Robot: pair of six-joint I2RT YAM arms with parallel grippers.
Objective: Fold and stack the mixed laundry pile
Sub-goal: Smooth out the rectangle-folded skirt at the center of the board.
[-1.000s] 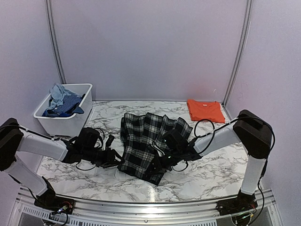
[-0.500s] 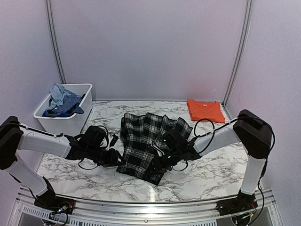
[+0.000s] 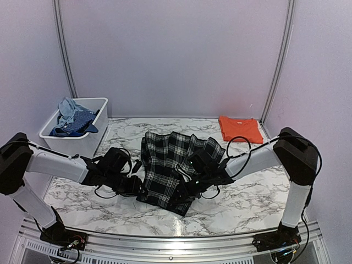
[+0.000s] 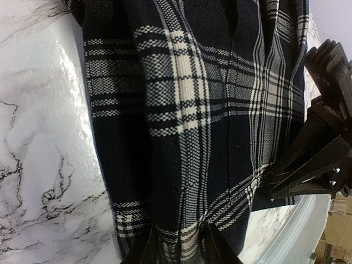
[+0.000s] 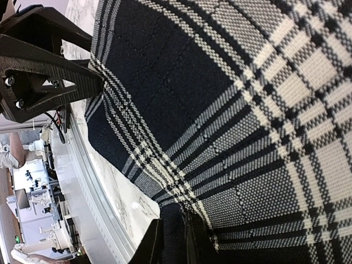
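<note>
left wrist: woven plaid piece [image 4: 181, 121] between half-open left tool [image 4: 181, 243]; right tool [image 5: 170, 239] pinches it

Plaid piece [image 3: 170, 159]: large, black-and-white check; lay rumpled and loosely spread at the table's centre, with folds running near to far.
Orange T-shirt [image 3: 240, 128]: plain, bright; lay folded flat at the far right, slightly apart from the plaid.
Pale blue denim-like piece [image 3: 69, 109]: lay crumpled in the white bin [image 3: 71, 144] at far left, apparently atop darker blue cloth [image 3: 77, 124].
</note>
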